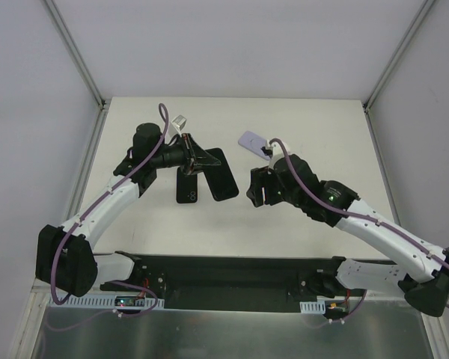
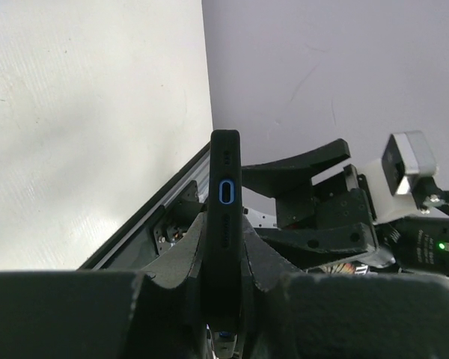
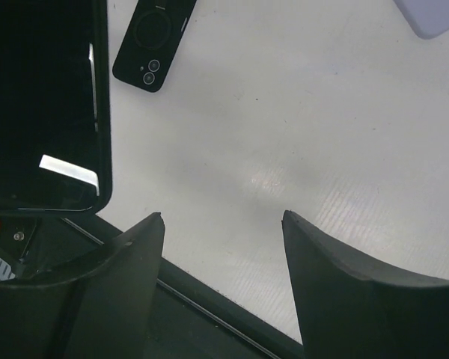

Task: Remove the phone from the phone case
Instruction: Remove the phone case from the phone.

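My left gripper (image 1: 204, 160) is shut on a black cased phone (image 1: 223, 176) and holds it edge-on above the table. In the left wrist view the fingers clamp both faces of the phone (image 2: 224, 172), whose blue-rimmed port faces the camera; my left gripper (image 2: 223, 235) grips its lower part. My right gripper (image 1: 253, 191) is open and empty, just right of the held phone. In the right wrist view its open gripper (image 3: 221, 224) hangs over bare table, with the held phone's dark screen (image 3: 45, 105) at the upper left.
A second black phone-shaped item (image 1: 187, 187) with two camera lenses lies flat on the table under the left gripper; it also shows in the right wrist view (image 3: 153, 37). A lavender case-like item (image 1: 253, 140) lies at the back, seen in the right wrist view (image 3: 434, 15). A dark rail (image 1: 224, 273) runs along the table's front.
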Tool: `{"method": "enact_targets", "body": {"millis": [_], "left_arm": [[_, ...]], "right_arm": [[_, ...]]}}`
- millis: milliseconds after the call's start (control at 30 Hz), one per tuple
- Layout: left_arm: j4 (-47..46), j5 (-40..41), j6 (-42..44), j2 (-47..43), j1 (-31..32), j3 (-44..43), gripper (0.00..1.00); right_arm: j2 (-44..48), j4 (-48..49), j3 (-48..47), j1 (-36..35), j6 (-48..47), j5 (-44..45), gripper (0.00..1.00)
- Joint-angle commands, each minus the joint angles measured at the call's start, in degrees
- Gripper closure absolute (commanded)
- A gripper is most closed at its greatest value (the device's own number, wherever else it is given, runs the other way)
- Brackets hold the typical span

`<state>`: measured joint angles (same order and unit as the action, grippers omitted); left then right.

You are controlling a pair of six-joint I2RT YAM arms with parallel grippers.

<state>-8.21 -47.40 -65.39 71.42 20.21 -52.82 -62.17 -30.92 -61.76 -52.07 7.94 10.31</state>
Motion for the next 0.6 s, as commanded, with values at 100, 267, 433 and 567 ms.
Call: {"method": "enact_targets", "body": {"millis": [100,267,433,567], "left_arm": [[-1.9,-0.4,1.8,0.0,0.1,-1.1,1.0],[-1.3,-0.2,1.9,0.2,0.1,-1.3,1.0],[-1.1,-0.2,2.0,-0.8,0.1,-1.1,1.0],[-1.0,-0.3,1.9,-0.9,0.1,-1.3,1.0]], "right_arm": [[1.1,-0.3,-6.9,-4.0,-2.3,4.5,0.33],[-2.5,-0.1,-9.6,-5.4,-3.5,4.2,0.33],[-5.1,-1.0,-10.6,-5.7,-3.6,5.8,0.32],[-7.3,-1.1,-10.6,-5.7,-3.7,7.3,0.33]]}}
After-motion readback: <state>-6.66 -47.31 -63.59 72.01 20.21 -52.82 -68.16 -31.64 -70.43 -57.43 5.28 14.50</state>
